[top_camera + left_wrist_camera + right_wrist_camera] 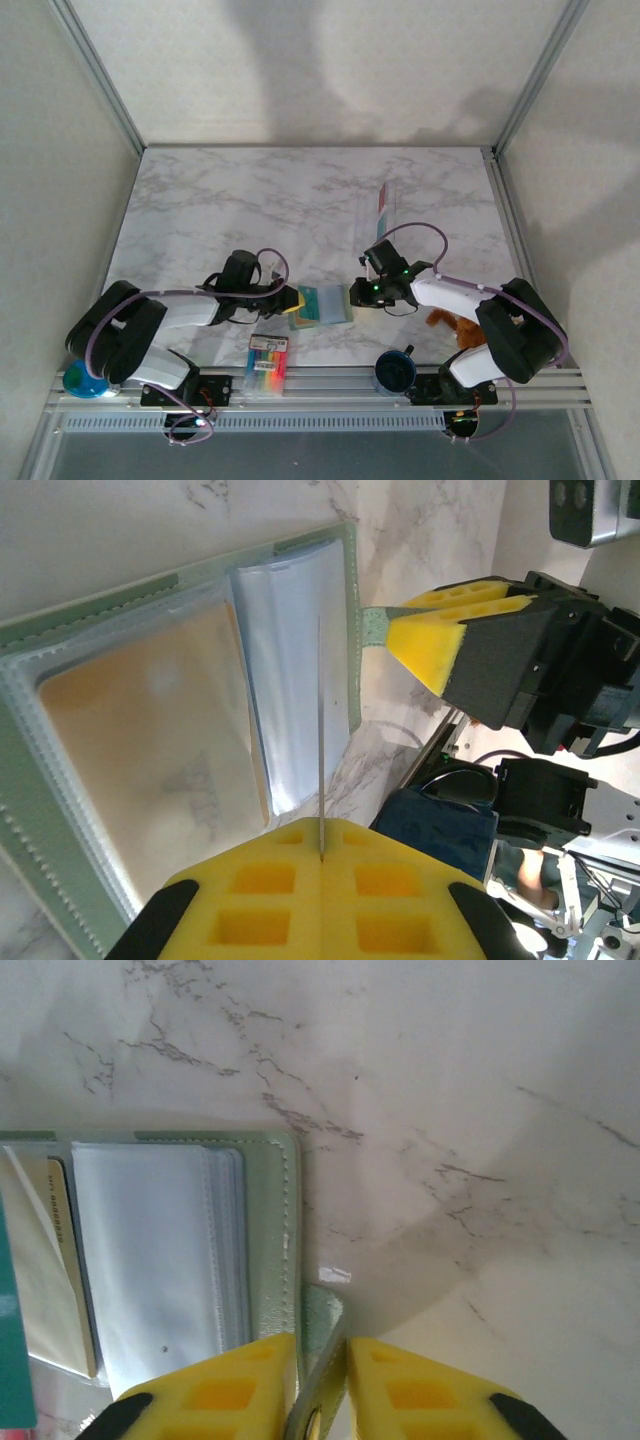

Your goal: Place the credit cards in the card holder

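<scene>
While my left end effector (320,845) has its yellow pads pressed together on a thin card (320,730), that card stands edge-on to the left wrist camera, so I cannot tell its colour from there. It juts straight out from between the pads and sits over the open card holder (268,1230), in line with the pale blue-grey sleeve (295,670) and just beside the tan panel (150,730). Whether its far edge touches the sleeve I cannot tell.

My right end effector (320,1345) is closing on the card holder's small green tab (375,625), which sticks out from the stitched grey-green edge; the pads sit close on either side of it.

From above, the card holder lies spread open and flat on the marble bench (450,1110), between my two end effectors and near the front edge. A clear plastic pack with a red strip lies farther back on the bench, well apart from the holder. The pack of markers (267,362) rests at the near edge, just in front of the holder and to its left.
</scene>
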Controlling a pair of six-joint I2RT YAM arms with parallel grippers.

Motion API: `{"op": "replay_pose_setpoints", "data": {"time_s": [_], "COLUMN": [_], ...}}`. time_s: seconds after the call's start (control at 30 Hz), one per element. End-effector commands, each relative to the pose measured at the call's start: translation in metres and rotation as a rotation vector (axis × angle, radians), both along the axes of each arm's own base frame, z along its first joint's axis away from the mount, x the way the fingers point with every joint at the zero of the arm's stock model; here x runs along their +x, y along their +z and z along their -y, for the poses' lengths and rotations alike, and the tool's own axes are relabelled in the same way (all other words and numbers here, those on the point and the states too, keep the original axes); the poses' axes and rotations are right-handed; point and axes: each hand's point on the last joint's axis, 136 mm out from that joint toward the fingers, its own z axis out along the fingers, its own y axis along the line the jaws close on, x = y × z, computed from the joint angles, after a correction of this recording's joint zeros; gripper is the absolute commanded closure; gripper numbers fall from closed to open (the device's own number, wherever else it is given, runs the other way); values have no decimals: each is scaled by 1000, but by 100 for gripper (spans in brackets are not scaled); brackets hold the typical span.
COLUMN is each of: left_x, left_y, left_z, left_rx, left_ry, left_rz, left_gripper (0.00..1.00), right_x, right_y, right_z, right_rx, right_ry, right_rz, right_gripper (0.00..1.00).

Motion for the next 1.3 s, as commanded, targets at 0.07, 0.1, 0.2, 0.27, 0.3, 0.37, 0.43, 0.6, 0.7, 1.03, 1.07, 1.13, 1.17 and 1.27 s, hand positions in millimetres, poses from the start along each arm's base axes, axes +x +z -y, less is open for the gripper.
{"op": "replay_pose_setpoints", "data": {"time_s": [0.07, 0.1, 0.2, 0.27, 0.3, 0.37, 0.43, 0.6, 0.7, 1.03, 1.07, 1.13, 1.17, 1.27], "left_x": [-1, -1, -1, 1, 1, 2, 3, 4, 2, 1, 2, 5, 7, 11], "left_y": [-8, -10, -13, -16, -16, -15, -19, -16, -18, -17, -15, -13, -12, -10], "left_z": [5, 5, 3, 2, 3, 4, 2, 3, 5, 20, 21, 20, 20, 22], "left_rx": [-13, -9, 3, 13, 5, -5, 18, 3, -4, -26, -28, -24, -22, -29], "left_ry": [-9, -6, 0, 14, 16, 18, 26, 37, 25, -19, -22, -17, -11, -1], "left_rz": [-7, -12, -15, -24, -28, -34, -35, -33, -34, -34, -28, -7, 1, 13], "left_gripper": [100, 100, 100, 100, 100, 100, 100, 100, 100, 100, 100, 100, 100, 100], "right_x": [-2, -3, -5, -6, -7, -7, -7, -9, -9, -14, -14, -14, -15, -15], "right_y": [-1, -2, -4, -4, -4, -4, -4, -4, -6, -9, -9, -10, -10, -9], "right_z": [-2, -2, -2, -2, -1, -1, -2, -5, -10, -17, -18, -18, -19, -21], "right_rx": [15, 24, 33, 29, 31, 43, 50, 74, 98, 144, 147, 150, 151, 163], "right_ry": [-4, -8, -8, -5, -9, -15, -11, -15, -4, 7, 6, 11, 14, 4], "right_rz": [0, 0, -4, -11, -9, 0, 1, -5, -13, -42, -40, -42, -46, -45], "right_gripper": [81, 81, 81, 81, 81, 81, 82, 82, 82, 82, 83, 83, 83, 83]}}
